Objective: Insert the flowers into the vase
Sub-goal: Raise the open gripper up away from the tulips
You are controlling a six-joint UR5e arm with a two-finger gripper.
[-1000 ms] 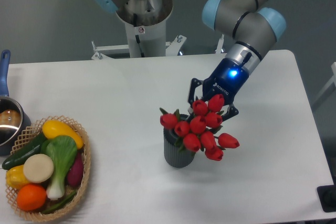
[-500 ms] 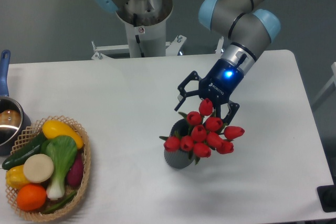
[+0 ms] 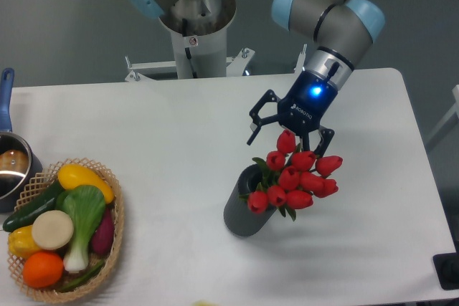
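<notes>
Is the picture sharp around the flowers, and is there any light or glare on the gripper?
Camera view: the flowers and vase look fairly sharp, without motion blur; a blue light glows on the gripper body; the table is evenly lit, with soft shadows only.

**Colours seen on the table**

A bunch of red tulip heads with green leaves [image 3: 295, 178] is seen above a dark grey cylindrical vase [image 3: 241, 214]. A black two-finger gripper [image 3: 290, 131] with a glowing blue light is shown. A beige woven basket [image 3: 112, 237] is filled with yellow, green, orange, purple and cream vegetables.
</notes>
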